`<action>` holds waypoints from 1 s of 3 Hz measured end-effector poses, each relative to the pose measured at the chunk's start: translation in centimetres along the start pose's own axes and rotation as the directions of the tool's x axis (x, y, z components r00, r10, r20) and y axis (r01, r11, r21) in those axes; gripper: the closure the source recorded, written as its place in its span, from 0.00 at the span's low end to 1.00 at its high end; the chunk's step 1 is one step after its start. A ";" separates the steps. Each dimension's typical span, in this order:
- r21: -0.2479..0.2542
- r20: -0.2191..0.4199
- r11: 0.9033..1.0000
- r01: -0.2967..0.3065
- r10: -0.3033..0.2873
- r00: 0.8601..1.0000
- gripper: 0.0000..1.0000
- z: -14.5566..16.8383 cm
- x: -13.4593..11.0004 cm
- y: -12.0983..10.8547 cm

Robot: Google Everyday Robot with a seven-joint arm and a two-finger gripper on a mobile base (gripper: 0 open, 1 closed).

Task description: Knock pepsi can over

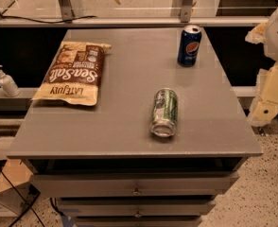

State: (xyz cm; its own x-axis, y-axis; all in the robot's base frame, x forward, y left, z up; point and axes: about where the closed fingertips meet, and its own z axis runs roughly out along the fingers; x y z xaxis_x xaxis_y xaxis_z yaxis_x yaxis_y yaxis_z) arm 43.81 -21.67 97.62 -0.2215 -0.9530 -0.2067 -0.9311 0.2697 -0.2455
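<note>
progress: not begun | pepsi can [189,45] upright at far right of worktop [129,70], untouched | gripper [269,94] off the worktop's right edge, well apart from the can; opening cannot be told | green can [164,112] lies on its side mid-worktop | left: reach in, tip pepsi can

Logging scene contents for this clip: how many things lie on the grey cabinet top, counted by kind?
Drink cans: 2 (pepsi can upright, green and silver can on its side)
Snack bags: 1 (chip bag lying flat)
Total: 3
The gripper is off the right edge of the cabinet top, touching none of them.
</note>
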 end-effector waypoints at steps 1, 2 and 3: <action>0.000 0.000 1.000 0.000 0.000 1.000 0.00 0.0 0.0 0.0; 0.029 0.086 0.999 -0.021 0.019 0.996 0.00 -0.3 -0.4 -0.7; 0.082 0.211 0.996 -0.024 0.006 0.977 0.00 -0.7 -2.4 -3.1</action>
State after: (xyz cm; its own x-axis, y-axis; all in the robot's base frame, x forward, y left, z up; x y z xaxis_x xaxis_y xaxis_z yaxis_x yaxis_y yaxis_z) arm 47.04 -20.31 99.52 -0.1607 -0.9007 -0.4036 -0.8985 0.3027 -0.3178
